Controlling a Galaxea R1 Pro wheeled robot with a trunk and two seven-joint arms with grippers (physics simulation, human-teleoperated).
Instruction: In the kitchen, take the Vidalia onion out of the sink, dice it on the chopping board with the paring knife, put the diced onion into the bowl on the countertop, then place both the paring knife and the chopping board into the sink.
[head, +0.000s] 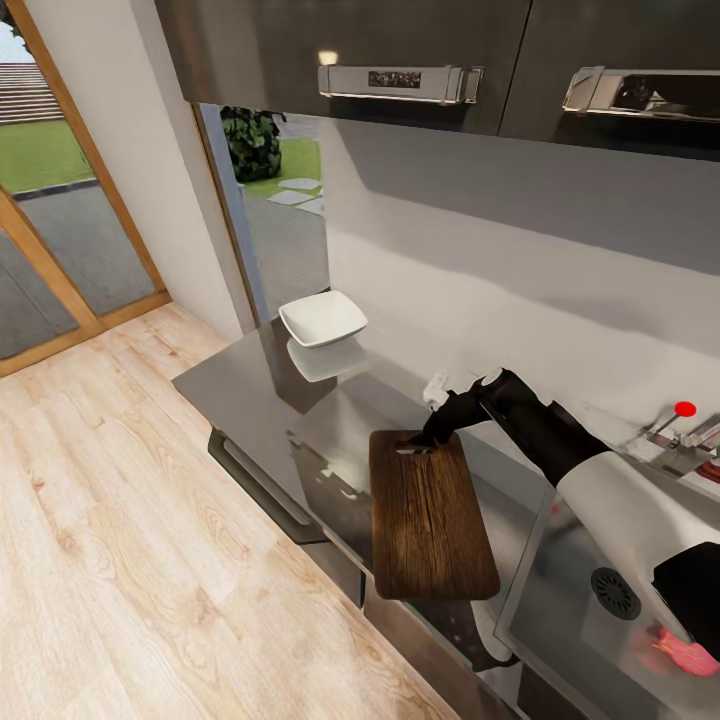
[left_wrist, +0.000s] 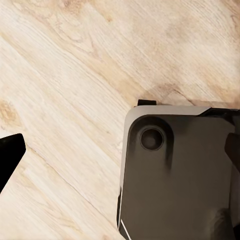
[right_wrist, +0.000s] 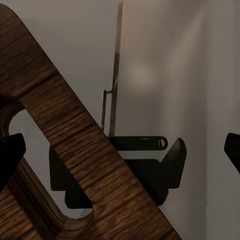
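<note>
The pale wood floor (head: 110, 520) takes up the near left of the head view, with a glass door (head: 60, 200) to a lawn beyond it. The glossy grey countertop (head: 250, 400) runs from there along a light wall under dark upper cabinets (head: 400, 50) with chrome handles.

At its right end is the sink (head: 570, 600), a grey steel basin with a round dark drain; a blurred pinkish-red shape at the basin's near right corner is the Vidalia onion (head: 685, 650). Behind the basin stands the chrome faucet (head: 685, 435) with its red-tipped lever.

The chopping board (head: 428, 515) lies just left of the sink, dark brown with strong wood grain and rounded corners, its near end overhanging the counter's front edge. The slot handle is at its far end. Nothing lies on it.

The right gripper (head: 420, 440) reaches down from the black and white arm to that far end. In the right wrist view its two dark fingertips (right_wrist: 10, 155) stand wide apart, the board's slotted end (right_wrist: 65, 150) between them, not clamped.

The bowl (head: 322, 318), white, shallow and squarish, sits well left of the board near the wall, empty, mirrored in the counter.

In the left wrist view, the left gripper's (left_wrist: 122, 150) fingertips are spread apart over the floor and the robot's dark base (left_wrist: 175, 175).
</note>
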